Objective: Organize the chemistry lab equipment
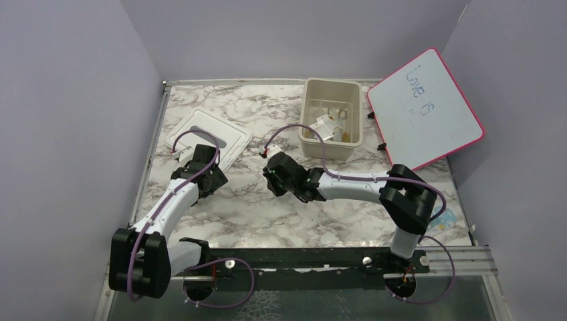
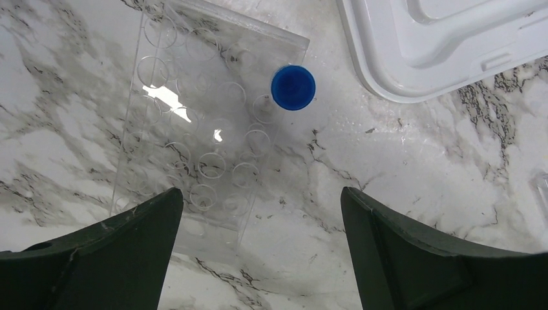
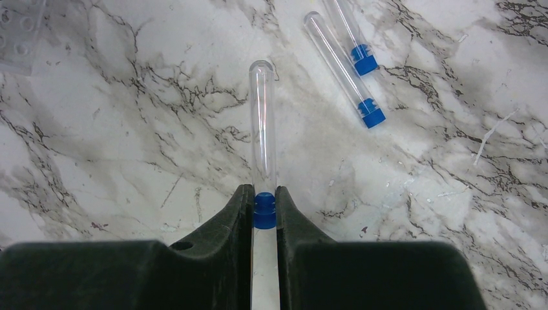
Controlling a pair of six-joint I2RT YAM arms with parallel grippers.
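My right gripper (image 3: pixel 263 194) is shut on the blue cap of a thin clear tube (image 3: pixel 262 116), which sticks straight out ahead of the fingers above the marble table. Two more blue-capped tubes (image 3: pixel 344 70) lie side by side on the table to its far right. My left gripper (image 2: pixel 262 194) hangs open over the near edge of a clear rack with round holes (image 2: pixel 194 129), nothing between its fingers. One blue-capped tube (image 2: pixel 293 88) stands in the rack's far right corner. In the top view the left gripper (image 1: pixel 198 168) is over the left part of the table and the right gripper (image 1: pixel 271 172) is mid-table.
A white lid (image 1: pixel 210 137) lies flat beyond the left gripper, its corner in the left wrist view (image 2: pixel 439 45). A beige tub (image 1: pixel 332 144) holding small items stands at the back centre. A pink-framed whiteboard (image 1: pixel 424 117) leans at the back right.
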